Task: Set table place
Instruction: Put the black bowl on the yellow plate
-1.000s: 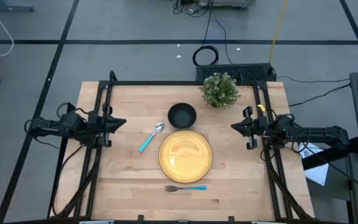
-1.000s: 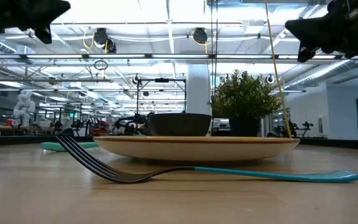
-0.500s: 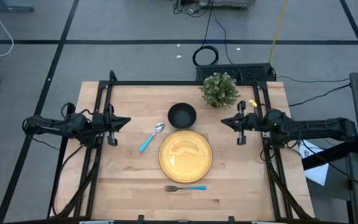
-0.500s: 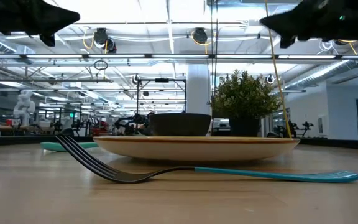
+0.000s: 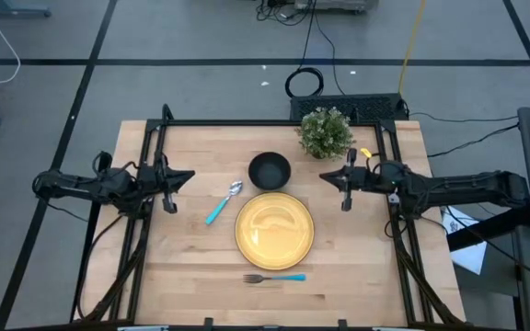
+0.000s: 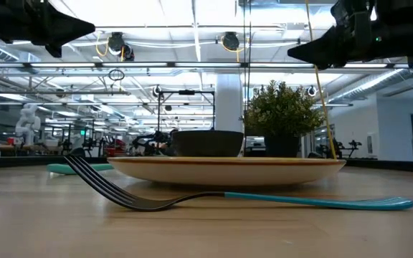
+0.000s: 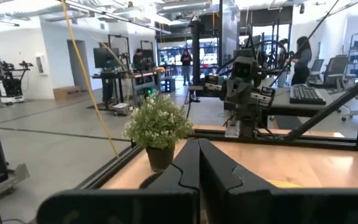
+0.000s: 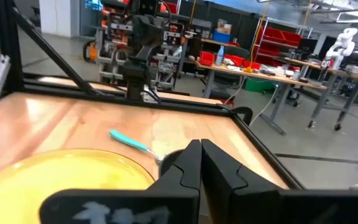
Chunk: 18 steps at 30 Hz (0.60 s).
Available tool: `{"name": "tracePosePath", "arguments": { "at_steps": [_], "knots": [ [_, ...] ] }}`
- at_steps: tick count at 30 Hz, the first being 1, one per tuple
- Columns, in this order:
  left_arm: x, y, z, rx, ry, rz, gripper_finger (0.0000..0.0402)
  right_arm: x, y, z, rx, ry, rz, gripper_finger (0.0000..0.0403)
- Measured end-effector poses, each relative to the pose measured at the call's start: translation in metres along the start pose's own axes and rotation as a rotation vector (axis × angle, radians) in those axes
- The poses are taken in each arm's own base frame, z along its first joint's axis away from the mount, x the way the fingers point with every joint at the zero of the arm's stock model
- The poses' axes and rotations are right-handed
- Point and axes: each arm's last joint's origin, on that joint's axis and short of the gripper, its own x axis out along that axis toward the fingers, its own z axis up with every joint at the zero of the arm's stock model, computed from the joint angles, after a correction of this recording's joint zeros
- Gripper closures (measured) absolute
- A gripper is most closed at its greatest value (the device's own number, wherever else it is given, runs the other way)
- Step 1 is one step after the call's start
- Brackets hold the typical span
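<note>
Meanwhile | right gripper [image 5: 343, 183] closed, empty, has advanced from the tabletop's [image 5: 191, 267] right edge toward round yellow plate [image 5: 274, 230] | left gripper [image 5: 172, 179] closed, near left edge | nothing grasped yet

Bright, even overhead light w/ ceiling-strip glare in low view; wrist views' near fingers [image 7: 197, 168] blurred.

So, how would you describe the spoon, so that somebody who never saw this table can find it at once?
Start at the round yellow plate in the middle of the table. Just off its upper-left rim, beside the black bowl, lies the spoon, slanted. Unlike the fork below the plate, it ends in a rounded metal bowl, not tines.
</note>
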Motion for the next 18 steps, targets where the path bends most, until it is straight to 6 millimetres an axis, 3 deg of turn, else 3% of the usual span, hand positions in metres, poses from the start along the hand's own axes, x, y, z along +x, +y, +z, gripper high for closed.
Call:
{"name": "tracePosePath", "arguments": {
  "at_steps": [5, 11, 18],
  "knots": [
    [0.000, 0.000, -0.001, -0.009, 0.012, -0.001, 0.0400, 0.002, -0.001, -0.001, -0.030, 0.006, -0.004, 0.0403],
    [0.001, 0.000, -0.003, -0.023, 0.034, 0.009, 0.0400, 0.011, -0.001, -0.002, 0.055, 0.036, -0.002, 0.0403],
    [0.010, -0.001, -0.007, -0.067, 0.072, 0.148, 0.0400, 0.024, -0.002, 0.001, 0.075, 0.077, 0.000, 0.0403]
  ]
}}
